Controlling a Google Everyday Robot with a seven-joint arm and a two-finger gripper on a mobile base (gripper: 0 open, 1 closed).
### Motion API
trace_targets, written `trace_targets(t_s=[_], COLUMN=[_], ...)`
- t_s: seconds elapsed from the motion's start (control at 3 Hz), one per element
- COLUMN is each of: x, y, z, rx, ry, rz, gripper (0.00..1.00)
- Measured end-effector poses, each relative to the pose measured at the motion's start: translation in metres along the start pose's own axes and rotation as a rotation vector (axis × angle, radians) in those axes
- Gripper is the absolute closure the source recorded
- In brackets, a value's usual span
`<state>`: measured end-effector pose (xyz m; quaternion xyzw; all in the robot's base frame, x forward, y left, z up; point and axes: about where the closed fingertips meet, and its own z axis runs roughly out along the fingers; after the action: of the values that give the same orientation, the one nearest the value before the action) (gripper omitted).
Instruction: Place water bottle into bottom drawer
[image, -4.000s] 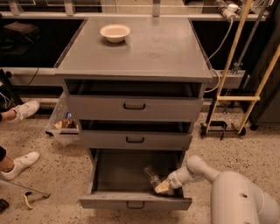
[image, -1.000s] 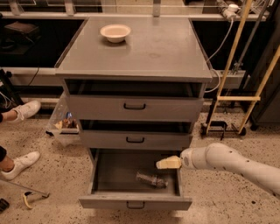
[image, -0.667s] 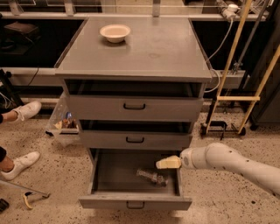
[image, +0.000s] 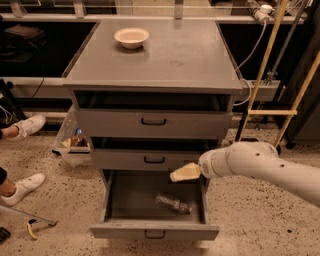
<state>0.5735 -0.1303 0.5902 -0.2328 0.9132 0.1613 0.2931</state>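
The water bottle (image: 173, 204) lies on its side on the floor of the open bottom drawer (image: 153, 230), right of centre. My gripper (image: 179, 173) hangs above the drawer's right part, just in front of the middle drawer, apart from the bottle and holding nothing. The white arm (image: 260, 167) reaches in from the right.
A cream bowl (image: 131, 37) stands on the cabinet top (image: 180, 60). The top drawer (image: 153, 122) and middle drawer (image: 145, 159) stand slightly out. A clear bin (image: 70, 142) sits left of the cabinet, with a person's shoes (image: 22, 182) on the floor. Yellow poles (image: 267, 75) stand at the right.
Four seconds ago the gripper was down in the drawer at the bottle. It has since lifted out, leaving the bottle lying there. Over the last second the gripper has risen further.
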Motion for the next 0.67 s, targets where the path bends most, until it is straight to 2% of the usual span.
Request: trace_targets(t_s=[0.33, 0.67], x=[-0.051, -0.105], y=[0.024, 0.047], z=[-0.063, -0.146], rx=[0.085, 0.189], ry=[-0.04, -0.167], rz=[-0.052, -0.06], gripper=[0.0, 0.0])
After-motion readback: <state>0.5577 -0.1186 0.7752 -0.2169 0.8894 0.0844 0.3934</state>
